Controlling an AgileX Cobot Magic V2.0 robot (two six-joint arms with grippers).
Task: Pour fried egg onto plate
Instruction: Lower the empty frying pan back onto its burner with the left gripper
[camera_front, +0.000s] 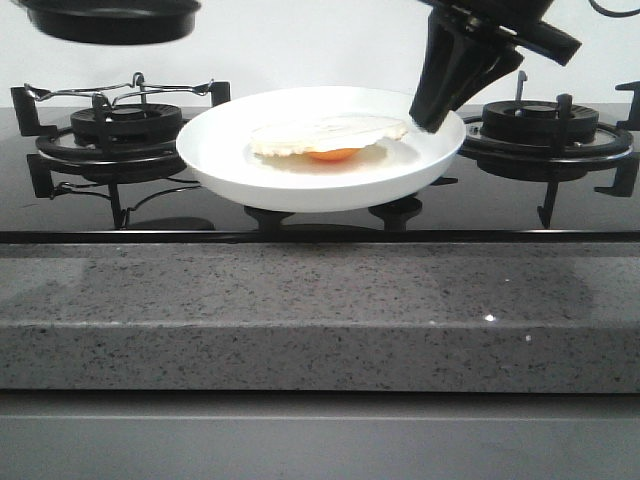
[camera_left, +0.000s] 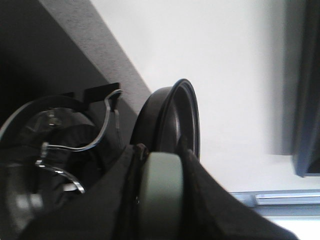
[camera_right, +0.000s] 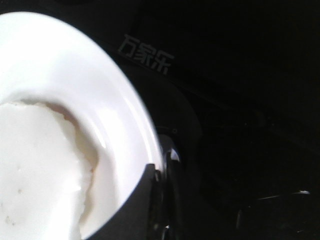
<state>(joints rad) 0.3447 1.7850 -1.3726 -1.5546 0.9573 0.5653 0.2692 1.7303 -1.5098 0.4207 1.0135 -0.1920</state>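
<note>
The white plate (camera_front: 320, 165) is held above the middle of the black hob, with the fried egg (camera_front: 328, 136) lying in it, its orange yolk showing under the white. My right gripper (camera_front: 432, 120) is shut on the plate's right rim (camera_right: 142, 135); the egg white (camera_right: 40, 165) covers only part of the plate's inside in the right wrist view. The black frying pan (camera_front: 110, 18) hangs at the top left, tipped on edge in the left wrist view (camera_left: 172, 120). My left gripper (camera_left: 160, 190) is shut on the pan's grey-green handle (camera_left: 160, 185).
A left burner with black grate and a wire support (camera_front: 120, 125) sits under the pan. A right burner (camera_front: 540, 125) sits behind my right gripper. A grey speckled counter edge (camera_front: 320, 310) runs along the front.
</note>
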